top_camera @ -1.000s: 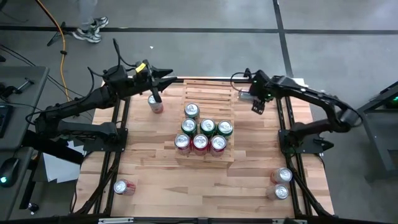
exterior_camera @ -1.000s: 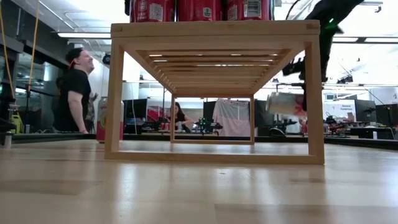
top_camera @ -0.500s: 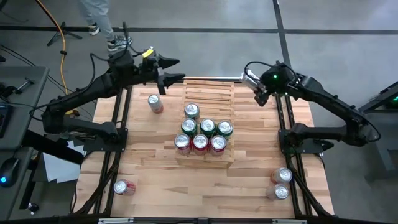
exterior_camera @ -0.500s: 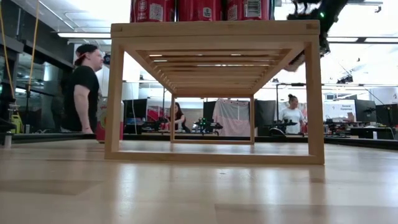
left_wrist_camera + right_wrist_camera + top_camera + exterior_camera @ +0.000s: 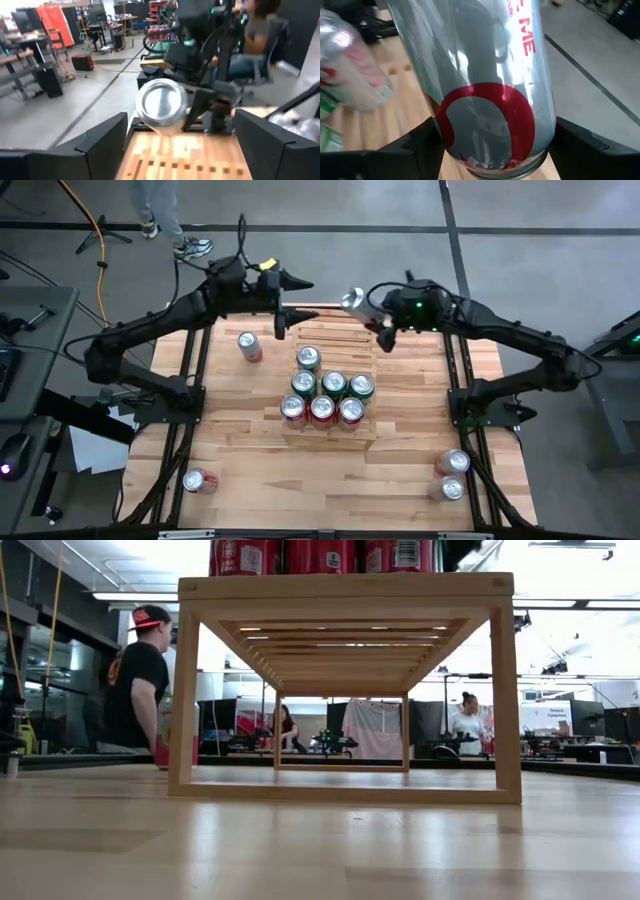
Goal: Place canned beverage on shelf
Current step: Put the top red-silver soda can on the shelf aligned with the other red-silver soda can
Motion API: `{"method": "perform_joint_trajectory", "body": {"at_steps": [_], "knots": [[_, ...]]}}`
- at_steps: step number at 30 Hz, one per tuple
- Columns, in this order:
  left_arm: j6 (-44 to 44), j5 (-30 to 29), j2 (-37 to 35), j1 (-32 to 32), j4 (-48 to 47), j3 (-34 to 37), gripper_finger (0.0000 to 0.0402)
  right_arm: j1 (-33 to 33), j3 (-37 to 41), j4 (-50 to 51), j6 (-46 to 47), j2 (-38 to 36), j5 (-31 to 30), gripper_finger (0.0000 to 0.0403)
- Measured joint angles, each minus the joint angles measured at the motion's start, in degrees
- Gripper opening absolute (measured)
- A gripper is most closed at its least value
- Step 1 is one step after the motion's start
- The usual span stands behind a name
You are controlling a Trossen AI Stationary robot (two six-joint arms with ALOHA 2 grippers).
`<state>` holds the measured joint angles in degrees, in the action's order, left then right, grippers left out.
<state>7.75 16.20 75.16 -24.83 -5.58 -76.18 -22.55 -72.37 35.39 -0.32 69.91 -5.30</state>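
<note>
The shelf [image 5: 335, 330], a pale slatted rack, stands mid-table with several cans [image 5: 322, 395] on its near tiers. My right gripper [image 5: 374, 317] is shut on a silver can with a red ring [image 5: 355, 302] above the shelf's far end. My left gripper [image 5: 290, 298] hangs open just to the left of that can, pointing level at it. In the left wrist view the can's round end [image 5: 161, 102] shows a little ahead of the fingers [image 5: 100, 145], apart from them. Another can [image 5: 248, 345] stands on its base on the table, left of the shelf. My right gripper pinches the can's side wall [image 5: 470, 125] between its two fingers [image 5: 580, 145], near the end closest to the wrist. The fingers come from the table's right, slanting down. The can sticks out past them toward the left, tilted and lifted clear of the shelf.
One can stands at the near left [image 5: 197, 480], and two stand at the near right [image 5: 452, 475]. In the low view the shelf's frame [image 5: 345, 590] fills the middle, with cans on top. Beyond the table, people [image 5: 135, 680] stand and sit in the room.
My right gripper has risen with its can and swung toward the table's left, from beside the shelf's far right corner to above its far end. My left gripper has drawn away from the can standing left of the shelf, moved right and turned level. That can stays put.
</note>
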Motion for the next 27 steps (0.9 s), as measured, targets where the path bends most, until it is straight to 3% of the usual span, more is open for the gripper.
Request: {"method": "perform_joint_trajectory", "body": {"at_steps": [6,15,27], "knots": [[8.9,-2.9,2.8,2.3,0.1,0.0,0.0312,3.5,-3.6,-2.5,-2.1,4.8,-0.1,0.0276],[13.5,-11.5,5.9,4.6,1.3,0.0,0.0312,5.0,-5.2,-3.8,-4.2,8.9,-0.3,0.0276],[11.4,-2.5,6.3,4.5,0.1,0.0,0.0312,5.4,-5.3,-8.1,-7.8,9.7,2.8,0.0276]]}}
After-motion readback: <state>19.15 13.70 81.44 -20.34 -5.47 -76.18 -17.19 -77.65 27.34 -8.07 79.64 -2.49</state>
